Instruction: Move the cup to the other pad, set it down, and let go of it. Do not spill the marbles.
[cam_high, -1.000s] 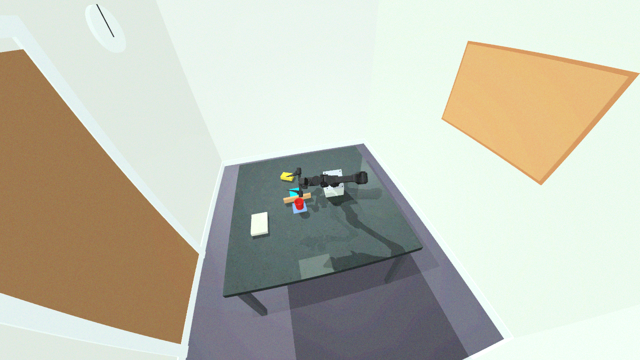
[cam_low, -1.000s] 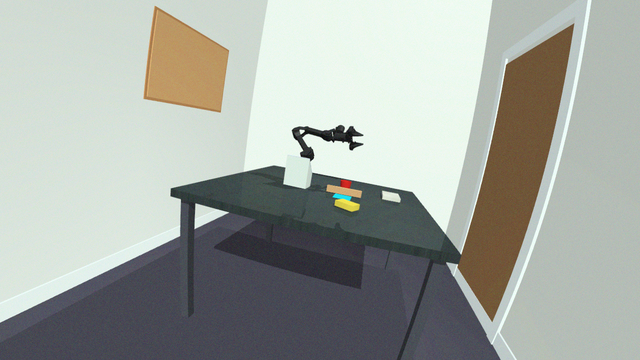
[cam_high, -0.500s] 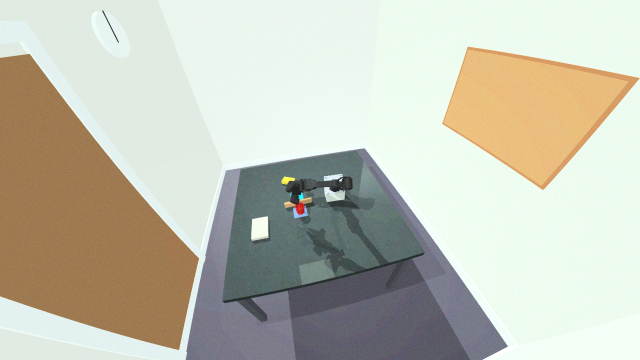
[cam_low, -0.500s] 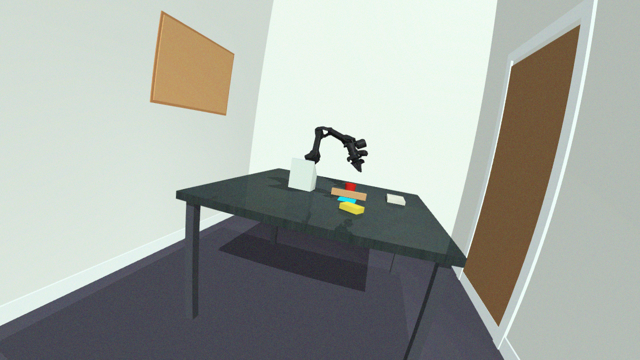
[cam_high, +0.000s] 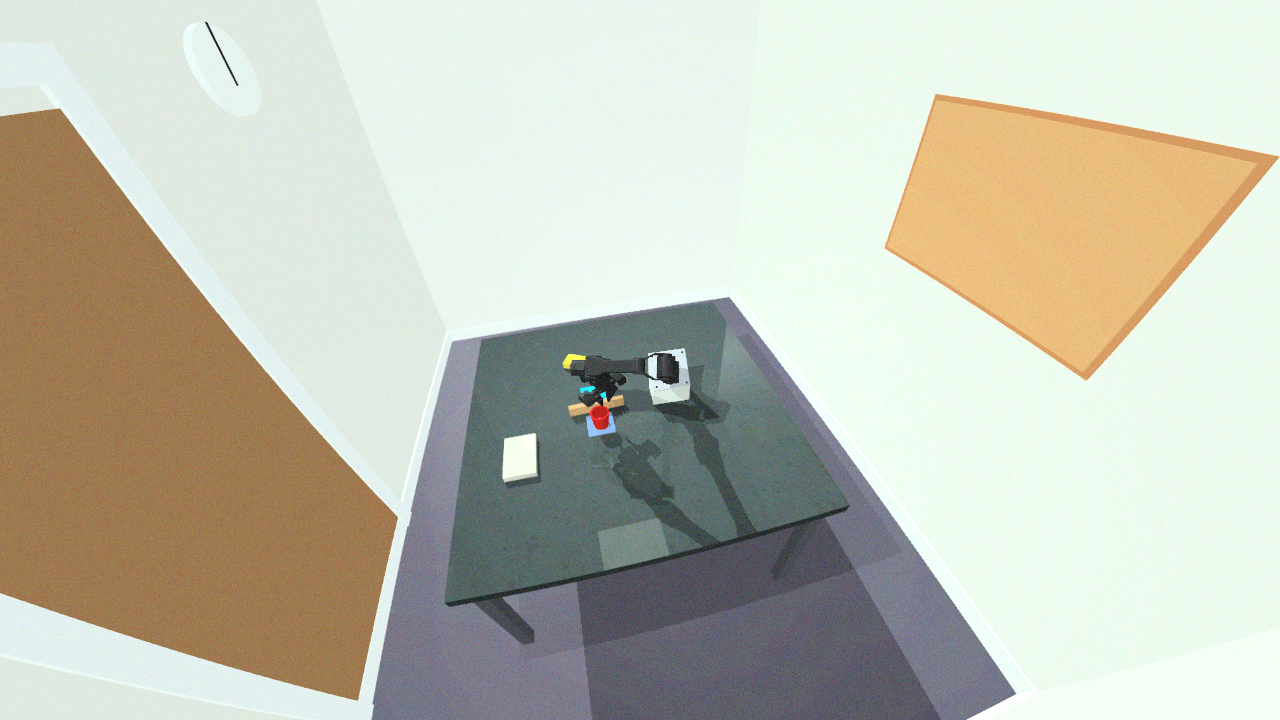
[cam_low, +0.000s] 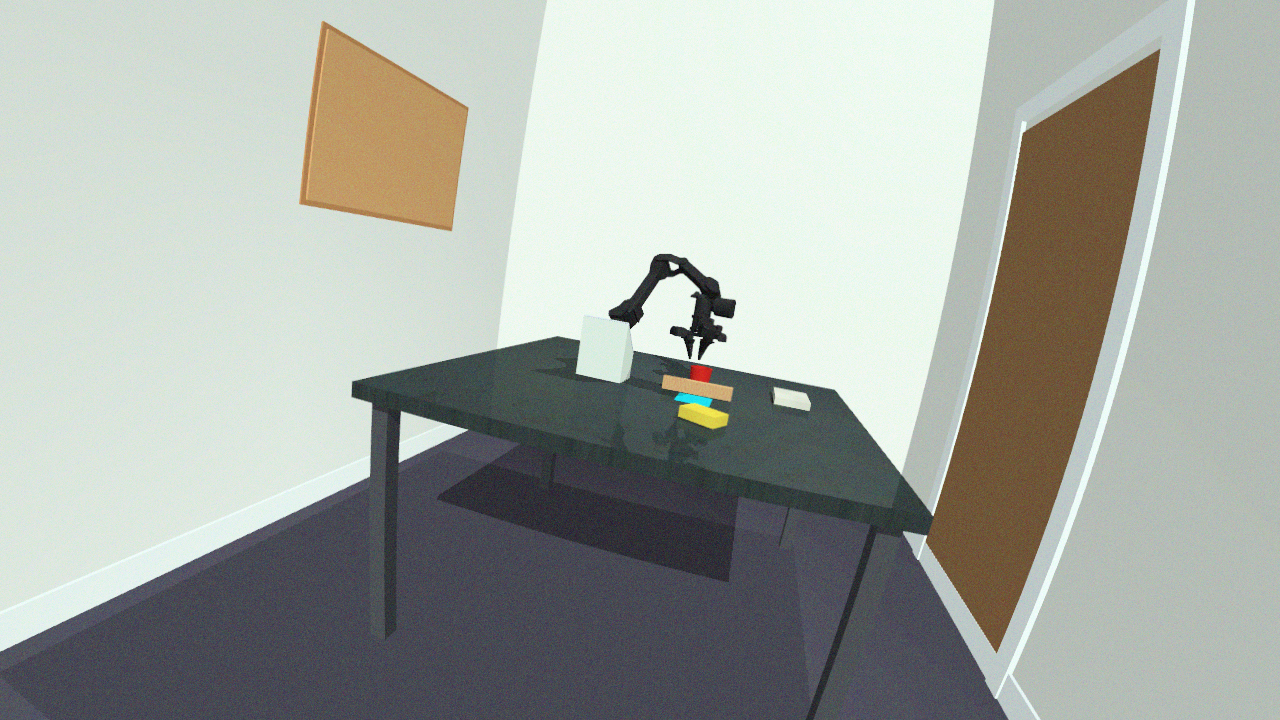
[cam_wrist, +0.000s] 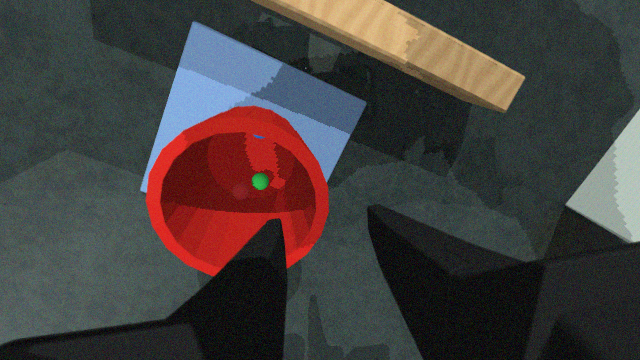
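Note:
The red cup (cam_high: 599, 417) (cam_low: 700, 372) (cam_wrist: 200, 235) stands upright on the blue pad (cam_high: 601, 430) (cam_wrist: 200, 95). Inside it a green marble (cam_wrist: 260, 181) shows, with a dim reddish round shape beside it that may be another marble. The other pad, cyan (cam_high: 587, 390) (cam_low: 693, 399), lies across the wooden bar from the cup. My gripper (cam_high: 599, 402) (cam_low: 695, 357) (cam_wrist: 325, 223) points down above the cup, partly open with nothing between its fingers. In the wrist view one fingertip overlaps the cup's opening and the other is right of the rim.
The wooden bar (cam_high: 581, 410) (cam_low: 698, 387) (cam_wrist: 450, 65) stands between the two pads. A yellow block (cam_high: 573, 360) (cam_low: 702, 416) lies beyond the cyan pad. A flat cream block (cam_high: 520, 457) (cam_low: 791, 399) lies off to the side. A white box (cam_high: 669, 394) (cam_low: 604, 349) is at the arm's base.

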